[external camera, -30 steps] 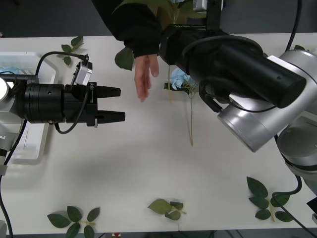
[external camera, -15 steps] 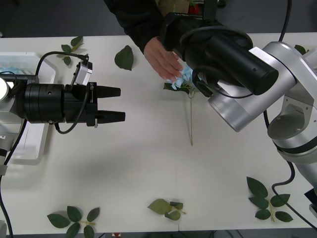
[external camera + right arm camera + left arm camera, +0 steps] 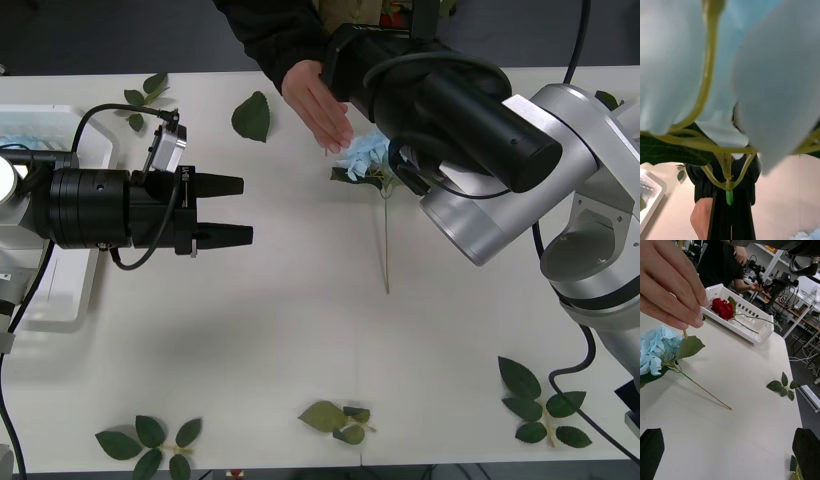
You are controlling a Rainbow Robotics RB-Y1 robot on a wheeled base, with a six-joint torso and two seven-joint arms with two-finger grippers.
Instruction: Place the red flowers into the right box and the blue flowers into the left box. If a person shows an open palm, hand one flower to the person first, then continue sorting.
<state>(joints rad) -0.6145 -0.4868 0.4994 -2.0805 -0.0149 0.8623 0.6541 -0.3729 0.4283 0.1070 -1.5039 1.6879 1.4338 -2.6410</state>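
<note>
We are holding the left gripper [image 3: 247, 210] level above the table, its 2 black fingers [image 3: 651, 450] spread wide and gripping nothing, because, as we judge it, the handover comes first and this arm is waiting. Ahead of those fingertips, well apart, 1 of the blue flowers [image 3: 366, 155] is lying flat on the table with its thin stem trailing back toward us. We take it to be lying there for sorting later. Just above that bloom the person's hand [image 3: 318, 105] is reaching in from the far side, fingers extended and together, hovering close over the petals [image 3: 657, 352] without clearly touching them. We read this as the request for a flower. Farther out beyond the hand, 1 of the red flowers [image 3: 723, 308] is lying in the right box [image 3: 752, 335], already sorted. Behind the gripper's wrist the left box [image 3: 90, 140] is sitting at the table edge. The right arm [image 3: 470, 120] is stretching toward the person. Pale blue petals and green stalks are pressing close to its wrist camera, but we cannot tell whether the right gripper is clasping them.
</note>
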